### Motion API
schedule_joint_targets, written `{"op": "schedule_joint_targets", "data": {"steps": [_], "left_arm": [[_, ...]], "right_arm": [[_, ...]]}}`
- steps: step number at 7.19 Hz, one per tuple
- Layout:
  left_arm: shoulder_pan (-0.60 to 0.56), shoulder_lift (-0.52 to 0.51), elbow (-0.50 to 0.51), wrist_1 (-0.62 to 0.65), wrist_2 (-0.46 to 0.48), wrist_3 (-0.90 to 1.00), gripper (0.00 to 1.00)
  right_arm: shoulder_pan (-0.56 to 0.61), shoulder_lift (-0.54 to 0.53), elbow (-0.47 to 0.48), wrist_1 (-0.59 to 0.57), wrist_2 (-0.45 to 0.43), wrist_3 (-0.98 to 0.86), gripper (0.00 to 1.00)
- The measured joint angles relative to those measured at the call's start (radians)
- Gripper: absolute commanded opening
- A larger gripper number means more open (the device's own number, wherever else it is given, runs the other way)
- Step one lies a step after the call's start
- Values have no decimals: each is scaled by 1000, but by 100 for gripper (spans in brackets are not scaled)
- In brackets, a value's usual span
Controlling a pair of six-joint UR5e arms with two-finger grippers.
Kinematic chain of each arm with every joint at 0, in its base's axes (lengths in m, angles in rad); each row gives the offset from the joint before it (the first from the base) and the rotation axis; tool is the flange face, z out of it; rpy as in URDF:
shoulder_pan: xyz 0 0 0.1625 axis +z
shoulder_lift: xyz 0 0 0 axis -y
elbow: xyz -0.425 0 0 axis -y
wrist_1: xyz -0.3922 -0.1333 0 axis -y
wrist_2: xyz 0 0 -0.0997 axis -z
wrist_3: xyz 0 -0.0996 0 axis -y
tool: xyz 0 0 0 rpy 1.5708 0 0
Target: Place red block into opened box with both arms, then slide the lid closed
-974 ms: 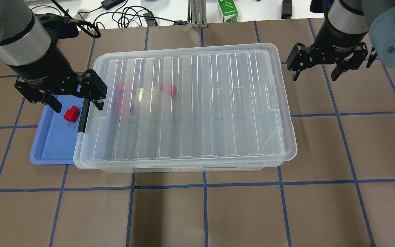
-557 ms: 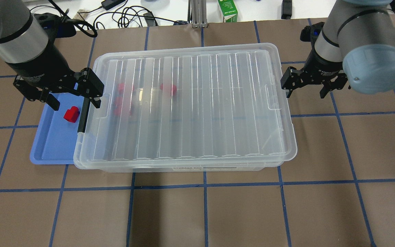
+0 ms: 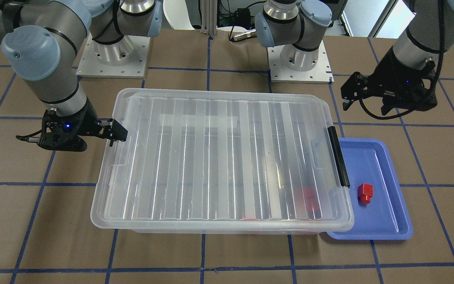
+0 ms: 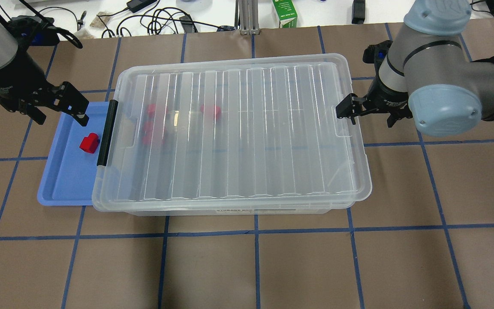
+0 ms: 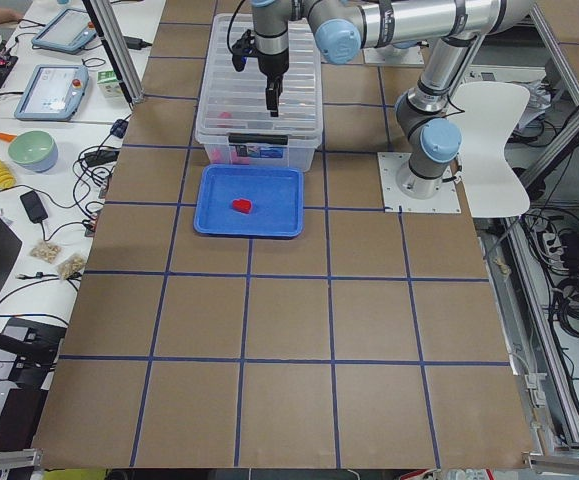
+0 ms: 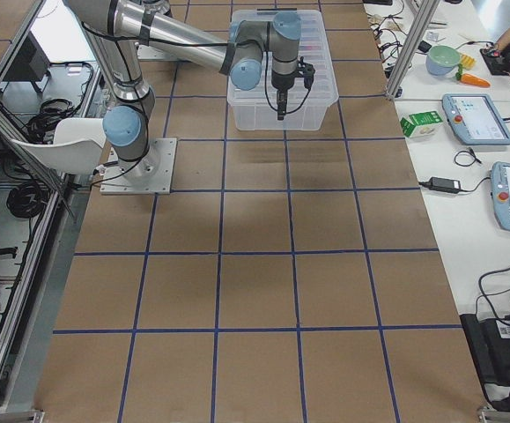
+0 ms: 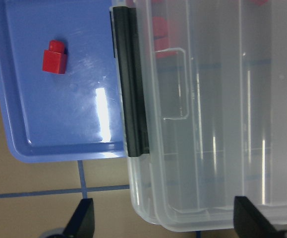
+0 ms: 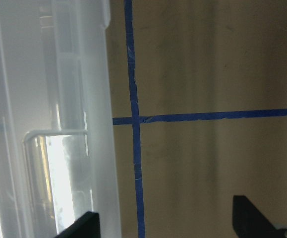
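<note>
- So, the red block [image 4: 89, 143] sat on the blue tray [image 4: 64, 184], outside the box [image 4: 187, 211], whose lid [image 4: 238, 128] looked fully shut.
- Left gripper [image 4: 61, 116] hung spread above the tray's far corner; right gripper [image 4: 370, 119] was spread at the lid's right edge.
- Risk: shoving the lid could've dragged the whole box over the tray.

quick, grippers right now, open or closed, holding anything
left black two-finger gripper: open, holding nothing
right black two-finger gripper: open, holding nothing

Bright, seemingly overhead; glare streaks lid [image 4: 238, 128].
</note>
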Motion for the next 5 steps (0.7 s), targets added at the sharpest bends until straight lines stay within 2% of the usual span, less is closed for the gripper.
{"op": "schedule_joint_targets", "data": {"steps": [3,5], "left_arm": [[116,-127,-28,164,-2,139,100],[135,-223,-29,275,5,180,100]], "right_arm": [[26,7,-3,-26,-2,-8,100],[14,12,-5,-40,-9,-33,100]]}}
